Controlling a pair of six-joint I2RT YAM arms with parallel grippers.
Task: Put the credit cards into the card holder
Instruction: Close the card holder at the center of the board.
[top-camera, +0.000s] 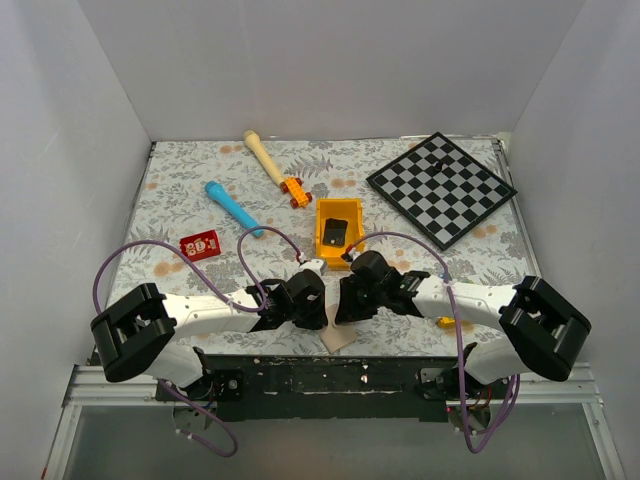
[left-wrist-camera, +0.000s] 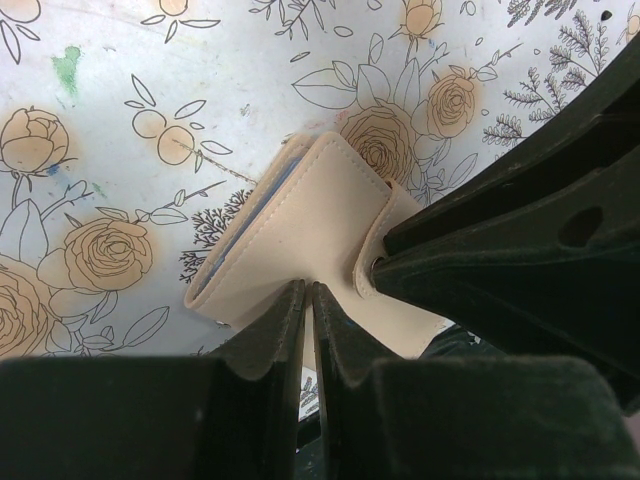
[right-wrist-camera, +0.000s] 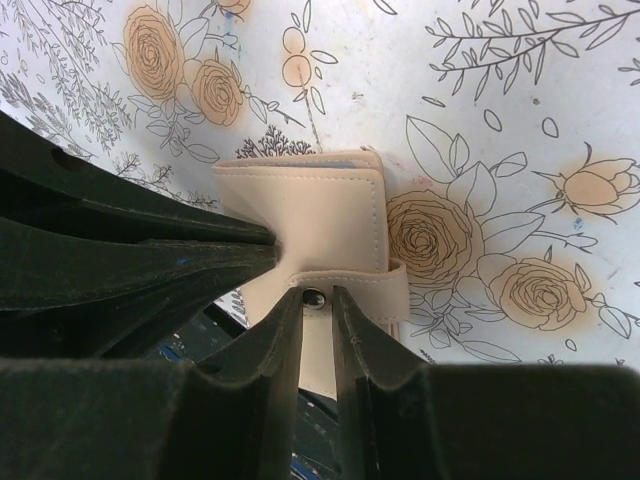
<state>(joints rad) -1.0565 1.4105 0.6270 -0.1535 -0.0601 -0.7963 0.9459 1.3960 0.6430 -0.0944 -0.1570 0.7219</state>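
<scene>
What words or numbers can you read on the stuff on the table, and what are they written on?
Nothing here can be read for sure.
Red card: white marks, maybe numbers, too small and blurred to read.
Wallet: no writing shows, only a plain snap button.
Checkerboard: just squares, no letters or numbers.
Orange bin: no label in view.

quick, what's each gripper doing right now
left gripper: fingers closed, resting on top of the card holder.
right gripper: fingers slightly open at the card holder's snap tab.
</scene>
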